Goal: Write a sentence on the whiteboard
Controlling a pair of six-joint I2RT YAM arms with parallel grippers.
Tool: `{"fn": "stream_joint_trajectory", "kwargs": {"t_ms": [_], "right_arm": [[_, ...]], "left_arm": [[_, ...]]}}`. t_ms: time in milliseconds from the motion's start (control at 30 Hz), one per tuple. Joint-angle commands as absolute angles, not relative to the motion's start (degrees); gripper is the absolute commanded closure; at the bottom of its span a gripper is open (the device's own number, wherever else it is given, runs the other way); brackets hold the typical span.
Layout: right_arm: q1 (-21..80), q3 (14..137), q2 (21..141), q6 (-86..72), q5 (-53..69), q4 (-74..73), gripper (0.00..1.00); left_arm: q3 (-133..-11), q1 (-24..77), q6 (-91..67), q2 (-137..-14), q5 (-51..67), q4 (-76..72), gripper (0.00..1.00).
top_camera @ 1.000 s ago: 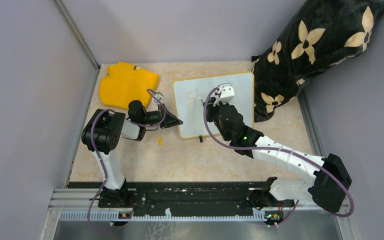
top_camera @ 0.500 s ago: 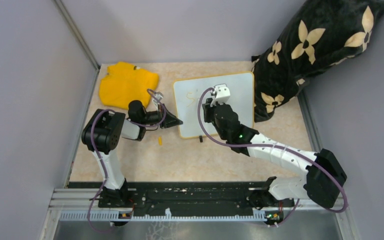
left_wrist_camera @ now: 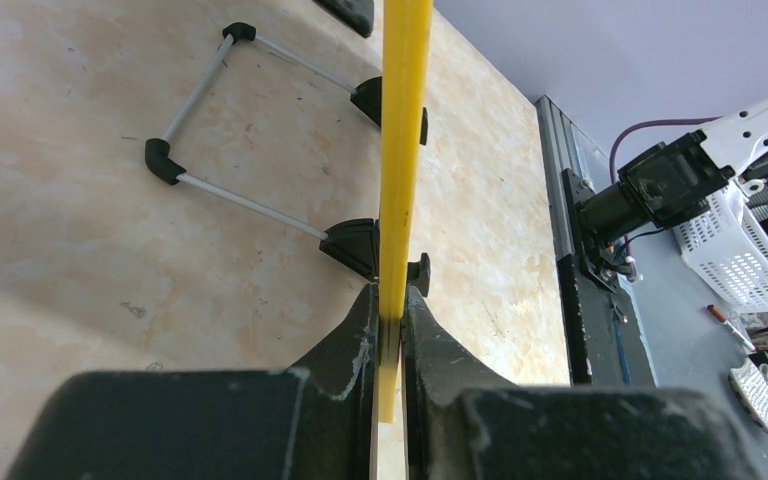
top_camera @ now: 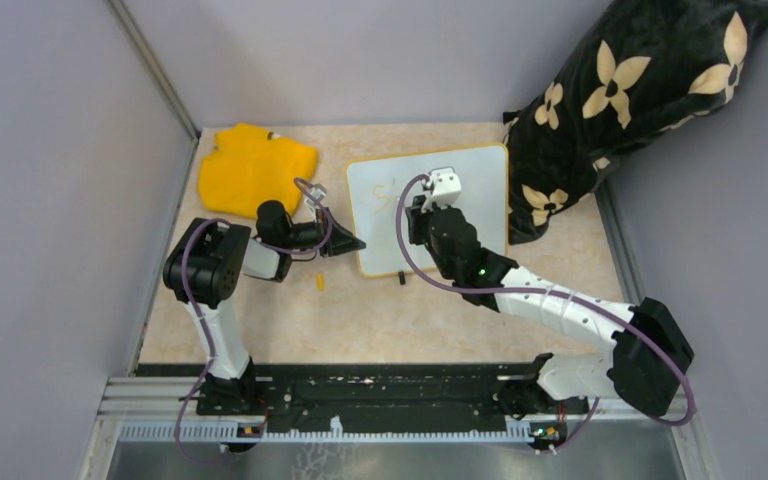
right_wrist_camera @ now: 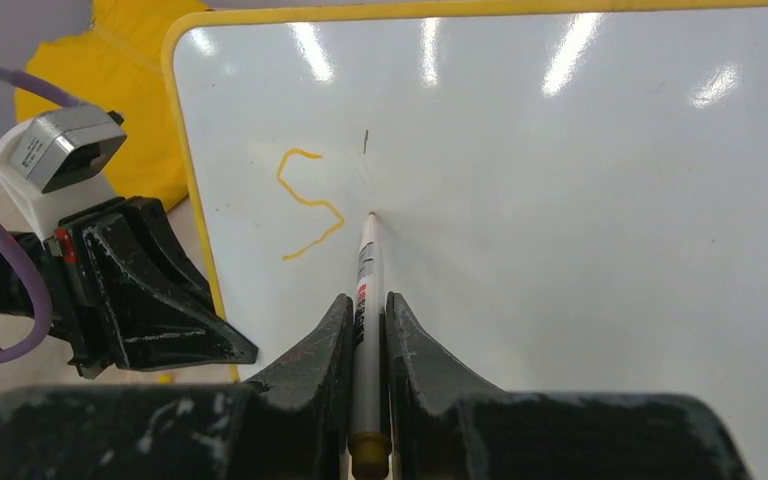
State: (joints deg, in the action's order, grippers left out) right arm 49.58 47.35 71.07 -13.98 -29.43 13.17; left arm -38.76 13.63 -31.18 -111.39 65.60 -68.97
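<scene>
Board stands upright on the table, yellow cloth off to its left, dark pillow at its right edge. Left hand is pinched narrow on the board's yellow rim at the left side, just by a black clip foot. Right hand is clamped on a thin marker, tip on the board just right of the only letter there, a yellow S. The rest of the sentence is not written, so this looks like early days. Risks as I see them: the rim pinch is thin and sits at one edge, so pen pressure away from it could pivot or skid the board and skew the letters. The marker barrel is slim, so side load on a stroke could roll or tilt it in the jaws; the tip then lifts and leaves gaps. Ink is pale on glossy white, so skipped strokes would be hard to spot. Right wrist passing close over fresh ink could smear it. Letters set too wide could run out of line.
</scene>
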Motion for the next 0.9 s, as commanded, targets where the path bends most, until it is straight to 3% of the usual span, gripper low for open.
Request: {"fn": "stream_joint_trajectory", "kwargs": {"t_ms": [0, 867], "right_arm": [[49.04, 48.14, 71.01, -14.17, -29.26, 13.07, 1.00], [49.04, 46.31, 69.49, -14.75, -28.78, 13.13, 1.00]], "left_arm": [[-39.34, 14.24, -30.65, -110.85, 66.64, -66.01, 1.00], [-39.29, 14.24, -30.50, -110.63, 66.62, -66.01, 1.00]]}}
